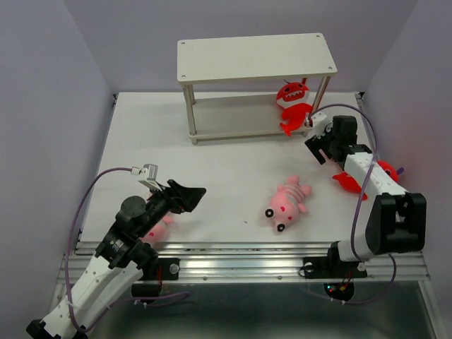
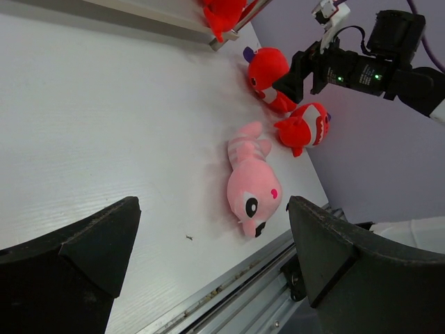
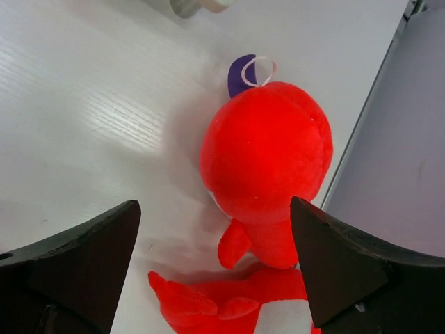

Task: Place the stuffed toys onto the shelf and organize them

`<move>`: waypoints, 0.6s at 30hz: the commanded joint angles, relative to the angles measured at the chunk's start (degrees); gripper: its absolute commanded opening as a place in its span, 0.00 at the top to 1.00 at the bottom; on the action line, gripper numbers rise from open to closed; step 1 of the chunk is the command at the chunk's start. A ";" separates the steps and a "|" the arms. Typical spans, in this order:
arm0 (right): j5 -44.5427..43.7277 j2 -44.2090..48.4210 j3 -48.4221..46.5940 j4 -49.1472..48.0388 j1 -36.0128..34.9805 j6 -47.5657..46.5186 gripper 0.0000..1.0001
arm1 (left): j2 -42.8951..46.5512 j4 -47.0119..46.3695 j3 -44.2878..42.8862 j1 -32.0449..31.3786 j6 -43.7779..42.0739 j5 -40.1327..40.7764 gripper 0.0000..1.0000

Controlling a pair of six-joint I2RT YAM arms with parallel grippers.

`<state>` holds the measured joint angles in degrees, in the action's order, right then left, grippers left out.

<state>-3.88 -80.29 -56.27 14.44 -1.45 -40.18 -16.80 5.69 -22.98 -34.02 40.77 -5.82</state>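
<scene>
White table [image 1: 212,155], lilac walls [image 1: 42,56]. The shelf [image 1: 254,60] stands just beyond the right pincer [image 3: 214,209], with one red monster [image 1: 293,99] upright at the right end of its lower board. Both pincers are spread and empty. Under the right one lies a red toy [image 3: 268,160], touching a second red toy [image 3: 208,309]. Ahead of the left pincer [image 2: 212,205] a pink toy [image 1: 288,201] lies lengthwise, snout toward the near edge, feet toward the right pincer. What seems to be another pink one [image 1: 159,229] lies half hidden beneath the left arm.

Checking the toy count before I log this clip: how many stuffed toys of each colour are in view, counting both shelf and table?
Red toys: 3 (red toy on the shelf, far red toy on the table, near red toy on the table)
Pink toys: 2 (mid-table pink toy, pink toy under the left arm)
Total: 5
</scene>
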 commanded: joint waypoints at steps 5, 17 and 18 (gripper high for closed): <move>-7.45 -11.46 -6.39 -4.76 2.94 0.64 0.07 | 0.71 -2.79 0.13 0.01 -0.43 -0.68 0.01; -9.40 -15.16 -1.04 -13.82 2.95 -4.82 0.95 | 0.19 -4.11 0.92 0.09 -0.08 -2.26 0.01; -8.43 -14.46 -0.60 -13.82 3.47 -4.38 0.99 | -0.08 -4.89 1.44 0.09 0.01 -3.22 0.01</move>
<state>-13.52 -97.19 -58.87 3.79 1.15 -44.36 -16.71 5.30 -22.90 -34.02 40.84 -6.42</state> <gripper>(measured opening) 0.093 0.986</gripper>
